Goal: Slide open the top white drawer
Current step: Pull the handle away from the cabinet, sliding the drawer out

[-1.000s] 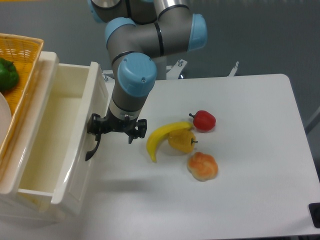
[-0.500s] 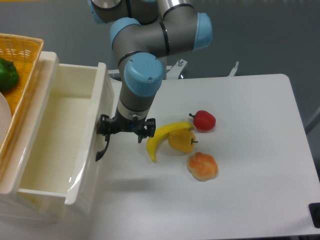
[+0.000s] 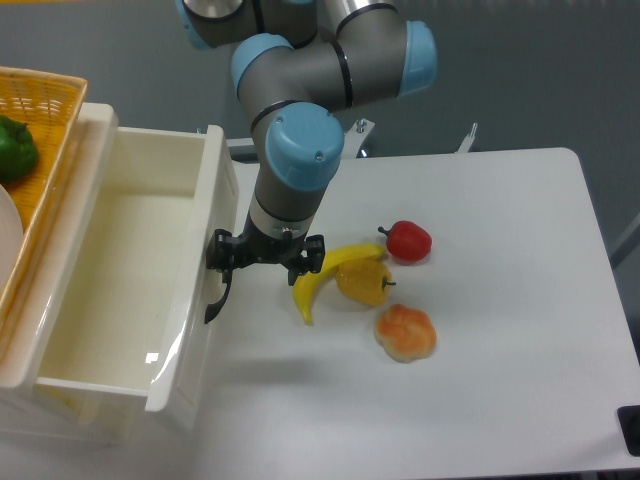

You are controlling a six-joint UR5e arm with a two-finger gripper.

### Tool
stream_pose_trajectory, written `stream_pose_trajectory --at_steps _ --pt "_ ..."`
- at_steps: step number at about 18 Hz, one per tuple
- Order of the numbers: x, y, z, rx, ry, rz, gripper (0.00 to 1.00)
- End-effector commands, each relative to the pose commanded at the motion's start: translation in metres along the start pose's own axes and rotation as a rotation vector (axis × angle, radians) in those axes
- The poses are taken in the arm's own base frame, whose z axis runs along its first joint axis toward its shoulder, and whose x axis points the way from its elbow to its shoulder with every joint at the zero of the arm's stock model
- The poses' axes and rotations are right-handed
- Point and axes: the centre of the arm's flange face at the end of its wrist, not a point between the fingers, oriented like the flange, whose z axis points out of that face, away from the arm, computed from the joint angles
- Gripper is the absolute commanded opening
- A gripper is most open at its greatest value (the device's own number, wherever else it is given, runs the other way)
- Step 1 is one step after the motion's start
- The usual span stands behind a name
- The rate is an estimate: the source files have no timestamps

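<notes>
The top white drawer (image 3: 130, 280) stands pulled well out from its cabinet at the left of the table (image 3: 480, 400), its cream interior bare apart from a glint of light on the floor. Its curved black handle (image 3: 217, 300) sits on the front panel, right by the gripper (image 3: 265, 258); whether the fingers are pinching the handle or spread apart cannot be told from this angle. Behind the drawer, a yellow wicker basket (image 3: 45, 110) holds a green pepper (image 3: 14, 148). A banana (image 3: 325, 275), yellow pepper (image 3: 365, 283), red pepper (image 3: 406, 241) and orange-brown bread roll lie on the table.
</notes>
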Motion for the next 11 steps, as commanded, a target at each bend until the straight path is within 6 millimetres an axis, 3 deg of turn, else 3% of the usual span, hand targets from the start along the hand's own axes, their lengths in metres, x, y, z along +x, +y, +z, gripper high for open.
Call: stream_pose_trajectory --at_steps 11 --pt "-0.0104 0.0001 -0.0019 0.001 0.008 -0.021 1.0"
